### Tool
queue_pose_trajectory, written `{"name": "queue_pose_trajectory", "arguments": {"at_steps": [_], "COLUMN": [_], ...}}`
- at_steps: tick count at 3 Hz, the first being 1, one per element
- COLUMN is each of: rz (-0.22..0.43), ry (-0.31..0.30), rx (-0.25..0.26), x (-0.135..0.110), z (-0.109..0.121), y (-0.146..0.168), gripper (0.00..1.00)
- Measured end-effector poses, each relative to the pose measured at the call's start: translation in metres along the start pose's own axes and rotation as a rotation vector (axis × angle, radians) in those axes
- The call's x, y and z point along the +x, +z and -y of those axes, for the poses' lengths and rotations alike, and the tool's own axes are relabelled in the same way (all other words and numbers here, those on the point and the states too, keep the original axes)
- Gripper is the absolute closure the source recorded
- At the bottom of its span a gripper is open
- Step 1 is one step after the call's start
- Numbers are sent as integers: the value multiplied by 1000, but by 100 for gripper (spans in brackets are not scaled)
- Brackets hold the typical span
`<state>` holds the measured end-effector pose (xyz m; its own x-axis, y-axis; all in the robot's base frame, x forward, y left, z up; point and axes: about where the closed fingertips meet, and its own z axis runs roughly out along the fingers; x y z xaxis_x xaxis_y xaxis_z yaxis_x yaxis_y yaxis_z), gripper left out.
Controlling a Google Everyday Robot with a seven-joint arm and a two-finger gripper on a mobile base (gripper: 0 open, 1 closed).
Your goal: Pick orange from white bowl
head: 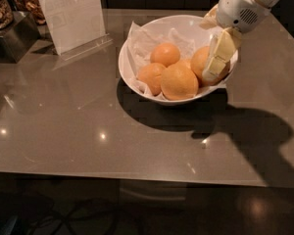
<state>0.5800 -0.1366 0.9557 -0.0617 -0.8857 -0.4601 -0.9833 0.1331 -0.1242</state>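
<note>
Gripper: a pale yellow plastic gripper (214,68) on a white arm points down into the right side of the bowl. It overlaps the orange. It is open and holding nothing.
Orange: a big, round orange (200,60) with dimpled skin sits right at the gripper, partly hidden behind it, and lies in the bowl.
Bowl: a wide, glossy white bowl (121,65) with sloping sides sits beneath the gripper.
Why from above: the raised wall and the packed fruit probably rule out a sideways reach, so a downward approach makes sense.
Paper: crumpled white paper (142,38) lines the bowl left of the gripper, likely to cushion the fruit and stop it rolling.
Other fruit: an equally large fruit (179,81) lies just left of the gripper and nearer the viewer, apparently touching the orange. Two small ones (165,54) lie further left.
Table: a smooth grey-brown table (63,126) below the gripper shines with reflected lights.
Risk: the curved skin may slip, and neighbouring fruit may get nudged.
</note>
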Motion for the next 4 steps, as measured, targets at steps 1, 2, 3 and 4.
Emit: {"name": "queue_pose_trajectory", "arguments": {"at_steps": [1, 2, 3, 4], "rz": [0, -34, -45, -54], "ry": [34, 62, 91, 103], "rx": [-19, -42, -58, -68], "x": [3, 13, 22, 27], "z": [3, 3, 1, 0], "y": [13, 22, 30, 34], "gripper": [0, 0, 0, 0]}}
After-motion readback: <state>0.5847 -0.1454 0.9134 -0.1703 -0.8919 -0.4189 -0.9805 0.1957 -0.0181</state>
